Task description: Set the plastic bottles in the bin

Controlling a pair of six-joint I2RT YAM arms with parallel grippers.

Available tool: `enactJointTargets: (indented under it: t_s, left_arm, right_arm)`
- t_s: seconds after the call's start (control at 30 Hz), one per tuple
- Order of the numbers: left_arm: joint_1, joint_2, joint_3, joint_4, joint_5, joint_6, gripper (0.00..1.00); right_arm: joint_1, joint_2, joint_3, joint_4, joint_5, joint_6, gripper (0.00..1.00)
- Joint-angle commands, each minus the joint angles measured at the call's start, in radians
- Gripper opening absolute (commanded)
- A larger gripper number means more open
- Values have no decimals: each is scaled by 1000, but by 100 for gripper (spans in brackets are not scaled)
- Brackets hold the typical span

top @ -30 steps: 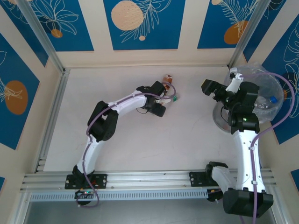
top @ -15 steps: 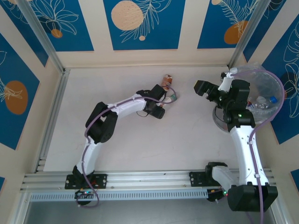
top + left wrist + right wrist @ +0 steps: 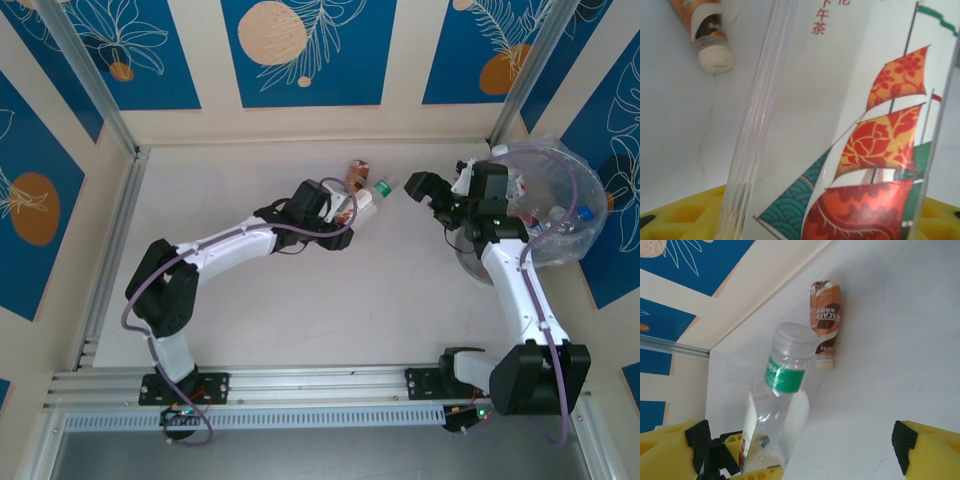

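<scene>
Left hand [image 3: 349,209] clamped the green-banded bottle [image 3: 366,199] and swung it toward the open right hand [image 3: 421,189], likely for binning.

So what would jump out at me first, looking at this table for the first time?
Probably the clear green-banded bottle gripped in the left tool, its cap aimed at the right tool, which gapes open just beside it. Behind it a brown Nescafé bottle lies on the table, and at the far right stands the bag-lined bin with a few bottles inside.
</scene>
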Motion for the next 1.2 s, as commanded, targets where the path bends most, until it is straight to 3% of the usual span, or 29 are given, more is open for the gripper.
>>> enactJointTargets:
  t_s: [0.0,0.1,0.27,0.57,0.83,1.17]
  left_arm:
    - [-4,-44,-39,137,102,-37,55]
    - [-4,-58,-55,174,145,-48,55]
    - [-5,-76,-93,238,192,-62,55]
    - [-7,-86,-130,319,283,-104,55]
    - [-6,-88,-128,336,319,-112,55]
    - [-4,-119,-157,418,467,-115,71]
  right_arm:
    - [5,42,16,52,-157,96,95]
    - [8,80,16,133,-252,161,95]
    - [27,105,14,178,-168,188,90]
    - [65,141,9,300,-162,190,71]
    - [80,134,-2,292,-133,116,52]
    - [80,65,-53,337,-114,63,38]
